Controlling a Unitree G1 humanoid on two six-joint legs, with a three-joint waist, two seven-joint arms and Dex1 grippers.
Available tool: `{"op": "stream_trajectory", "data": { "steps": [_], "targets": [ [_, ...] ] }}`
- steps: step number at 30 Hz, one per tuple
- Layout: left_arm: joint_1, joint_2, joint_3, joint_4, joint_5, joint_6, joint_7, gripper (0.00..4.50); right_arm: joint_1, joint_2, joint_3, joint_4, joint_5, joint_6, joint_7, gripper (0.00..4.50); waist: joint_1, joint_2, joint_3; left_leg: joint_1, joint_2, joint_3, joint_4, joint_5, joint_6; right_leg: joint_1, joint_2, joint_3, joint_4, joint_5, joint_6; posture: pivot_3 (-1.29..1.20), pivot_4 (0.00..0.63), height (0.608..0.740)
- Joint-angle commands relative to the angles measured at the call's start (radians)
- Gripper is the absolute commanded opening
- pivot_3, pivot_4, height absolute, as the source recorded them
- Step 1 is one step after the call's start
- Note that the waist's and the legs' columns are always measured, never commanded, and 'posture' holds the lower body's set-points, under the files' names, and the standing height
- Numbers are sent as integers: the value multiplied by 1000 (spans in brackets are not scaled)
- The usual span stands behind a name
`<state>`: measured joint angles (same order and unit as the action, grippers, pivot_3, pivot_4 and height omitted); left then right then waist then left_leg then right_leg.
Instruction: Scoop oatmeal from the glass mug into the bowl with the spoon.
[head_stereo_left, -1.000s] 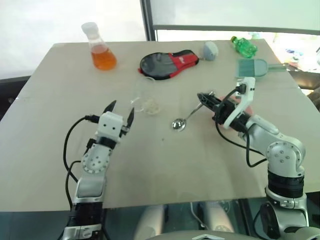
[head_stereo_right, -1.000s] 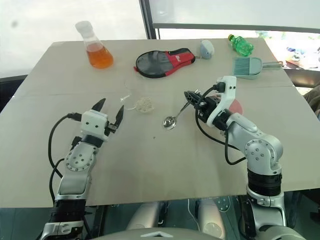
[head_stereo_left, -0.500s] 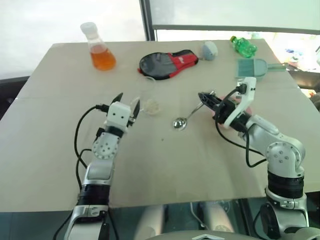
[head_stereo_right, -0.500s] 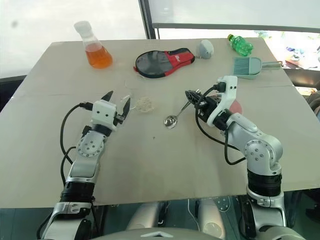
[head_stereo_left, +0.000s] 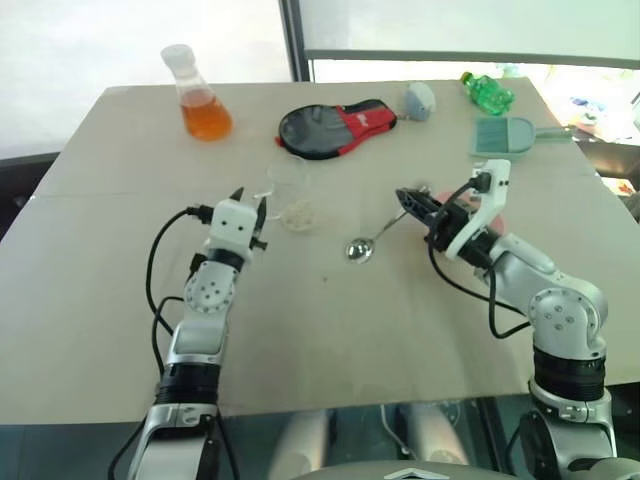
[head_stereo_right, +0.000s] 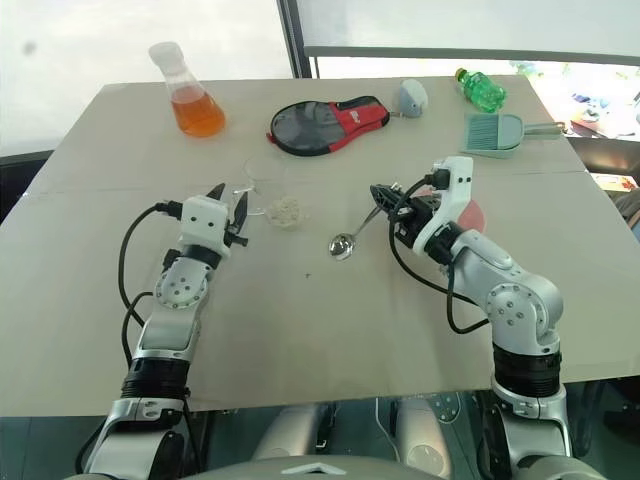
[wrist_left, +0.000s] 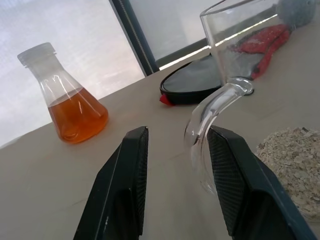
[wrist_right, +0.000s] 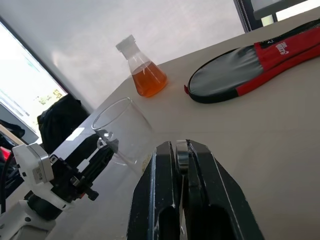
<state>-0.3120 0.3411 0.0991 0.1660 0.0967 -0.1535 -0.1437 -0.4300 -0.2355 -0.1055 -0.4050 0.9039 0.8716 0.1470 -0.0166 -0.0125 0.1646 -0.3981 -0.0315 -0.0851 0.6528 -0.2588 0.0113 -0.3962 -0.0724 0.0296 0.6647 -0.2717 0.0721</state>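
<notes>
The glass mug (head_stereo_left: 288, 190) stands left of the table's middle with pale oatmeal (head_stereo_left: 298, 213) in its bottom. My left gripper (head_stereo_left: 250, 198) is at the mug's left side. Its fingers (wrist_left: 131, 180) stand apart around the thin glass handle (wrist_left: 207, 120), which rests against one finger. My right gripper (head_stereo_left: 403, 193) is shut on the handle end of the silver spoon (head_stereo_left: 358, 249), whose bowl rests on the table to the right of the mug. The pink bowl (head_stereo_right: 473, 216) is mostly hidden behind my right wrist.
At the back of the table stand a flask of orange liquid (head_stereo_left: 203, 100), a black-and-red paddle case (head_stereo_left: 335, 125), a grey lump (head_stereo_left: 421, 100), a green bottle (head_stereo_left: 487, 92) and a teal scoop (head_stereo_left: 510, 133).
My left gripper has moved forward to the mug, and its fingers have narrowed around the handle. The right gripper and the spoon have stayed put.
</notes>
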Motion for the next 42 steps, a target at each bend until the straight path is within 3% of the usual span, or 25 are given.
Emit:
{"op": "stream_trajectory", "data": {
  "steps": [1, 2, 4, 16, 18, 19, 25, 34, 42],
  "targets": [
    [-22, -4, 1, -7, -3, -9, 12, 1884, 0, 3, 2, -49, -4, -27, 12, 0, 0, 0, 0, 0, 0, 0, 0, 0, 0, 0, 0, 0, 0, 0, 0, 0, 150, 740],
    [-27, -5, 0, -1, -2, -9, 13, 1382, 0, 3, 3, -48, -4, -28, 13, 0, 0, 0, 0, 0, 0, 0, 0, 0, 0, 0, 0, 0, 0, 0, 0, 0, 150, 740],
    [-39, -6, -4, 16, 5, -8, 15, 958, -1, 4, 4, -45, -6, -31, 14, 0, 1, 0, 0, 0, 0, 0, 0, 0, 0, 0, 0, 0, 0, 0, 0, 0, 150, 740],
    [-103, -16, -11, 139, -13, -25, 14, 958, -5, 16, 7, -42, -19, -40, 14, 0, 0, 0, 0, 0, -1, 0, 0, 0, 0, 0, 0, 0, 0, 0, 0, 0, 150, 740],
    [-111, -17, -9, 152, -20, -44, 11, 531, -6, 14, 4, -43, -20, -42, 15, 0, 0, 0, 0, 0, -1, 0, 0, 0, 0, 0, 0, 0, 0, 0, 0, 0, 150, 740],
    [-115, -16, -9, 156, -22, -48, 10, 13, -7, 13, 3, -43, -21, -42, 14, 0, 1, 0, -1, 0, -1, 0, 0, 0, 0, 0, 0, 0, 0, 0, 0, 0, 150, 740],
    [-136, -19, -31, 186, -57, -69, -45, 13, -68, 5, -24, -37, -12, -47, 0, 0, -4, 1, -2, 1, 0, 1, 0, 0, 0, 0, 0, 1, 2, 0, 0, 0, 150, 740],
    [-243, -55, -89, 268, -136, -58, -248, 13, -384, -40, -94, 57, 0, -40, -15, 0, 5, 1, -2, 0, -2, -1, 2, 1, -2, 0, 0, -1, 3, 0, 0, 0, 150, 740],
    [-330, -67, -119, 334, -155, -53, -361, 13, -376, -127, -33, 22, -13, 9, 70, 0, -1, 0, -2, -2, -2, 0, 2, 2, -3, 0, 0, -1, 0, 0, 0, 0, 150, 740]
  ]
}}
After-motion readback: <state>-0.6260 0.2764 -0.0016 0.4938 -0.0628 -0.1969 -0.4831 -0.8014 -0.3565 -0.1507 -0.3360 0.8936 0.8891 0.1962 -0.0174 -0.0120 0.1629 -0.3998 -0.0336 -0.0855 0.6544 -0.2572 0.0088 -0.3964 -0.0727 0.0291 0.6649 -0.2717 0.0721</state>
